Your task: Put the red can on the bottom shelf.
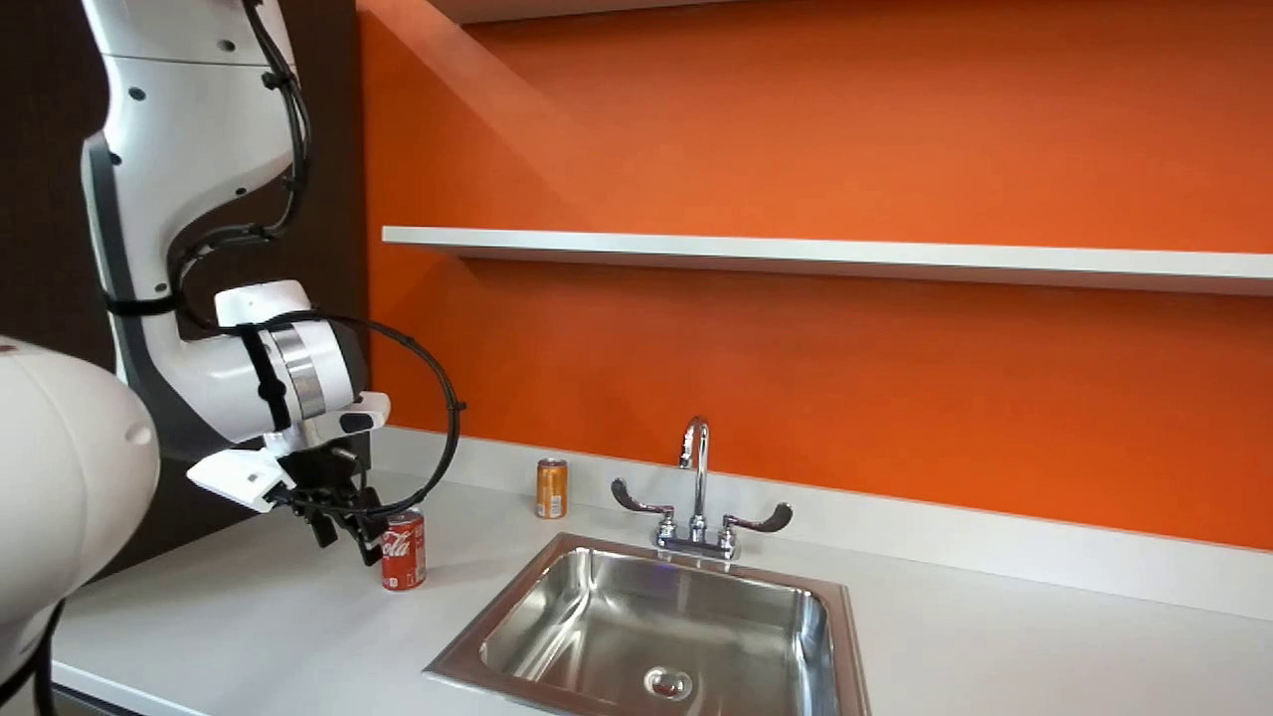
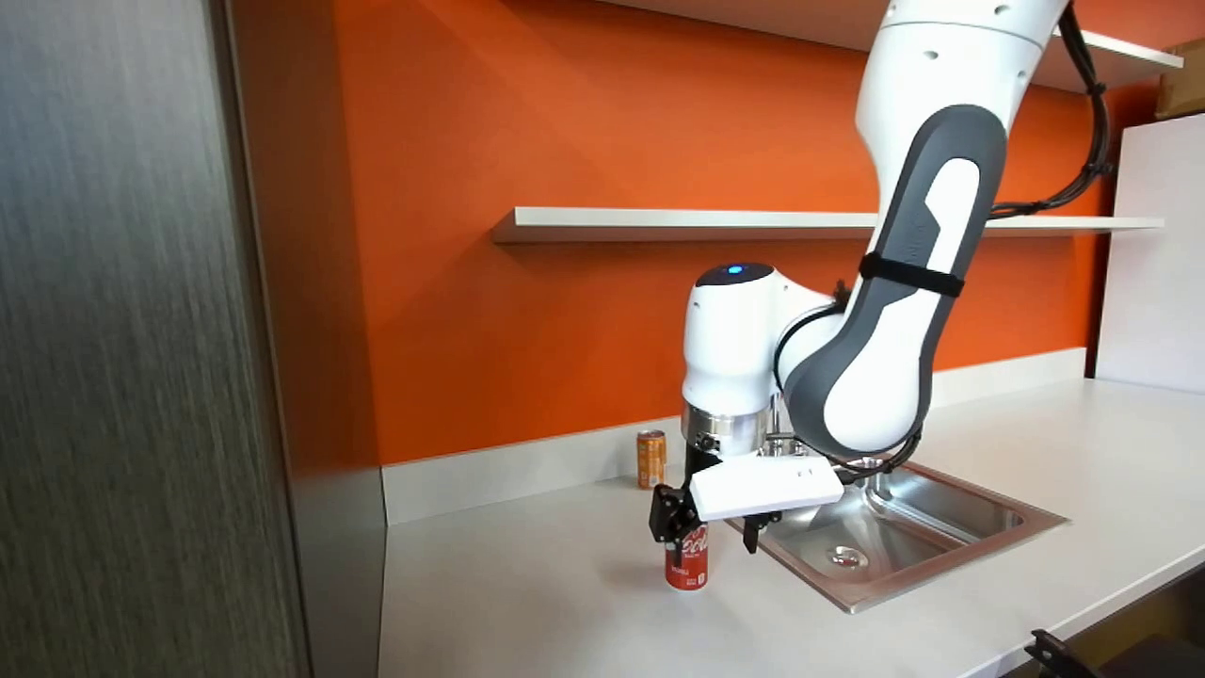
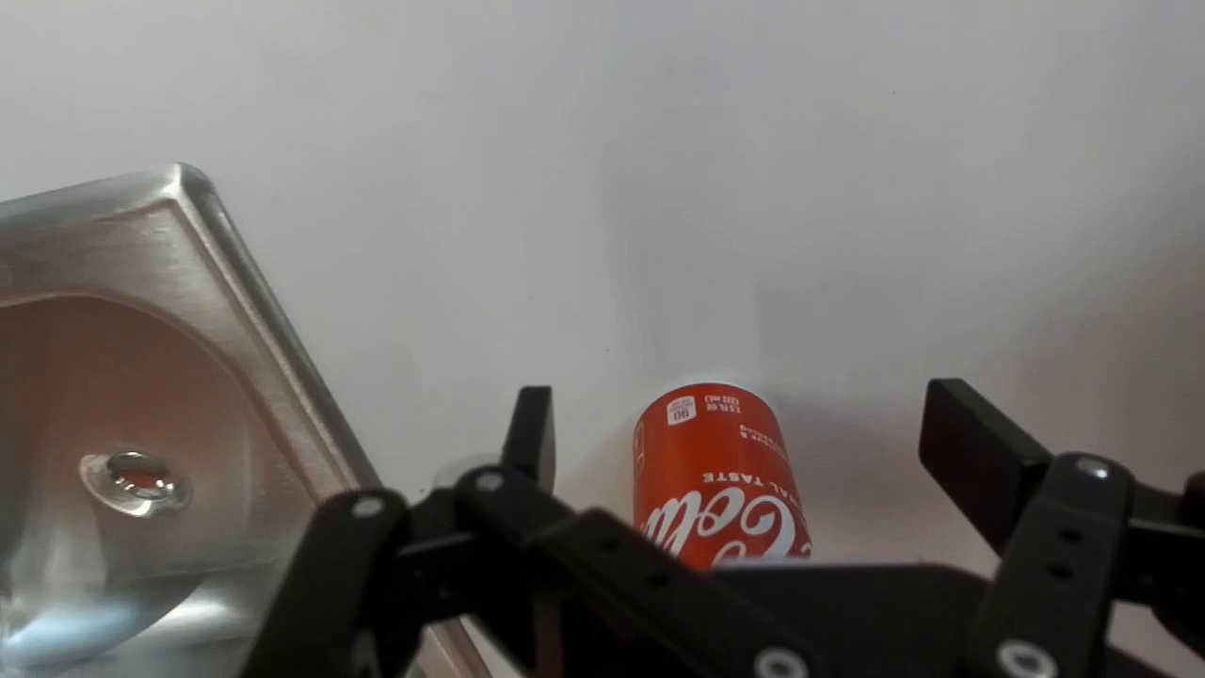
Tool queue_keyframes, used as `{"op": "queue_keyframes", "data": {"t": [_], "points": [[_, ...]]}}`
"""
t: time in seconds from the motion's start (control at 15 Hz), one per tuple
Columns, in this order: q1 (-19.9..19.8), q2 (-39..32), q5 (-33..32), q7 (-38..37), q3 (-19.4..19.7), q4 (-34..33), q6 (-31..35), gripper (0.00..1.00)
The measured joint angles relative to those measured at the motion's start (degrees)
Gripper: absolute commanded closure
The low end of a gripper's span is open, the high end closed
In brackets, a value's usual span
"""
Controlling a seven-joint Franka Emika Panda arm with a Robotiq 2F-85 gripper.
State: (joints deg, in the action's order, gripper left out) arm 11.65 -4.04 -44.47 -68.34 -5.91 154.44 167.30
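Gripper (image 3: 739, 433): fingers (image 3: 535, 433) spread; in the wrist view one stands at 9 o'clock and one at 3 o'clock of the red can (image 3: 711, 461), white countertop (image 1: 1044, 646) showing in the gap on each side.
Red can: upright on the countertop; in both exterior views a dark gripper part overlaps it, and contact there cannot be told.
Arm (image 1: 199, 109): white and grey, at 11 o'clock of the red can in an exterior view, bent downward to the wrist.
Sink (image 3: 132, 250): steel, set into the countertop, at 9 o'clock of the red can in the wrist view.
Orange can (image 1: 552, 488): upright near the backsplash (image 1: 945, 537), at 2 o'clock of the red can in an exterior view, well apart from it.
Faucet (image 1: 700, 482): chrome, at the sink's 12 o'clock, lever handles at its 9 and 3.
Bottom shelf (image 1: 825, 251): pale board across the orange wall (image 1: 796, 378), higher than both cans; in an exterior view one end is at 12 o'clock of the red can, the rest running toward 2 o'clock.
Upper board (image 2: 781, 14): at 12 o'clock of the bottom shelf, underside showing.
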Motion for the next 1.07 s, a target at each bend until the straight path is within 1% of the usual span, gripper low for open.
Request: {"op": "queue_keyframes", "data": {"t": [0.47, 0.53, 0.93, 1.07], "points": [[1.92, -2.35, -22.28, -25.36, 1.41, -2.90, -0.06, 0.00], [2.03, -3.09, -24.45, -27.99, 1.46, -3.58, -0.16, 0.00], [2.03, -7.50, -31.36, -35.06, 3.09, -8.94, -1.73, 0.00], [2.03, -8.98, -32.44, -36.07, 3.63, -10.36, -2.25, 0.00]]}}
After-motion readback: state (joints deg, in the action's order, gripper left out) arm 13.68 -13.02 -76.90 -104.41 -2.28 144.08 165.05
